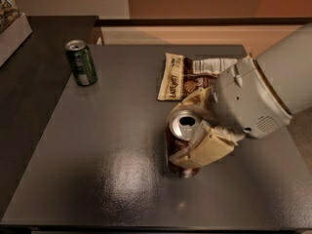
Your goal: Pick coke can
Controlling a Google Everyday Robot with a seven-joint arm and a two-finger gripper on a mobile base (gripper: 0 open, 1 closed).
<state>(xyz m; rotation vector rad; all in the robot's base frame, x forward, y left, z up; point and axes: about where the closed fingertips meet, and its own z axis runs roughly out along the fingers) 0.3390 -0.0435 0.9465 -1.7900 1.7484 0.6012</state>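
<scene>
The coke can is a dark red can with a silver top and an open pull-tab hole. It is held upright just above the front middle of the dark table. My gripper reaches in from the right and is shut on the can, one cream finger across its front and the other behind it. The can's lower body is partly hidden by the front finger. The can's base does not touch the table.
A green can stands upright at the back left of the table. A brown and white snack bag lies flat at the back right, partly behind my arm. A darker counter with a box lies at far left.
</scene>
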